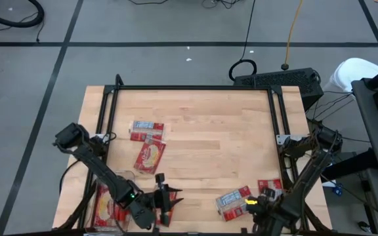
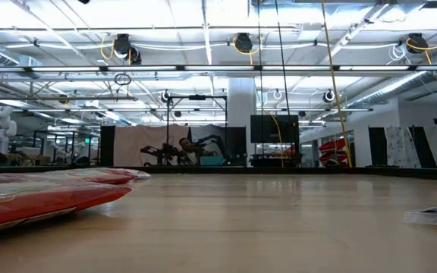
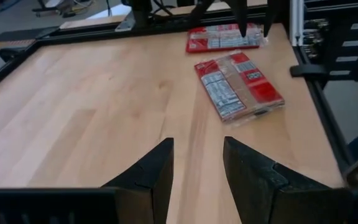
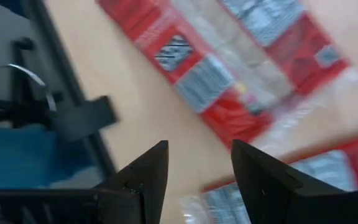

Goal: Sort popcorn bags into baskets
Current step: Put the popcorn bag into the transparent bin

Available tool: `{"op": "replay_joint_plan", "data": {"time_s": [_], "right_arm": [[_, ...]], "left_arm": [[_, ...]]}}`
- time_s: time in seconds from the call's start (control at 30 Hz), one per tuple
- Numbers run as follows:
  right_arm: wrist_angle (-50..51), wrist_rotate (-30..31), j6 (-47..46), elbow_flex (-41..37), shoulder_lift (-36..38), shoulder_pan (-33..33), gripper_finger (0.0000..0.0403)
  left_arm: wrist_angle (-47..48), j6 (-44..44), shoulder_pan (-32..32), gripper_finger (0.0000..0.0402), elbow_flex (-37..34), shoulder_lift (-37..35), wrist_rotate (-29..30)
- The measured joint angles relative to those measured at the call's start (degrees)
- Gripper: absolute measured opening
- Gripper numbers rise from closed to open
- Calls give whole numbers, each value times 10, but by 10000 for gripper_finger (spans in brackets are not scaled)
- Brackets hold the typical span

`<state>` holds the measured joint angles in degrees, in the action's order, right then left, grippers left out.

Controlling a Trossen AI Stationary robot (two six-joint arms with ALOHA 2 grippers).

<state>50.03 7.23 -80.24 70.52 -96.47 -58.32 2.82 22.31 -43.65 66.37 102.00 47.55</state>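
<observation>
Near the table's front edge, the left gripper (image 1: 165,204) hovers with its dark fingers parted and empty; flat red popcorn bags (image 1: 149,157) lie beyond it, others in the clear plastic bin (image 1: 109,204) beside it. The right gripper (image 4: 194,163), parted and empty too, hangs over a label-up red packet (image 4: 238,81).

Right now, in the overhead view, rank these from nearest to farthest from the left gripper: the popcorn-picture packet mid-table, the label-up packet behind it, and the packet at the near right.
From the left gripper, open at the near edge:
1. Popcorn-picture packet, mid-left.
2. Near-right packet, too close to call against the first.
3. Label-up packet, farther back, left.
</observation>
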Motion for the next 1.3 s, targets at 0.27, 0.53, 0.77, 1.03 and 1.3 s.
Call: {"op": "replay_joint_plan", "data": {"time_s": [0.27, 0.53, 0.77, 1.03, 1.3], "right_arm": [[-37, 0, 39, -45, 0, -18, 172], [-86, 1, 30, -108, 0, -19, 204], [-115, 7, 33, -149, 2, -22, 211], [-157, 65, -54, -194, 3, -15, 140], [-205, 194, -73, -196, -1, -10, 8]], "left_arm": [[0, -7, 14, 145, 0, 0, -1], [0, -26, 15, 145, 0, 0, -1], [1, -16, 24, 145, 0, 0, -1], [1, -11, 37, 145, 0, 0, -1], [0, -4, 38, 145, 0, 0, -1]]}}
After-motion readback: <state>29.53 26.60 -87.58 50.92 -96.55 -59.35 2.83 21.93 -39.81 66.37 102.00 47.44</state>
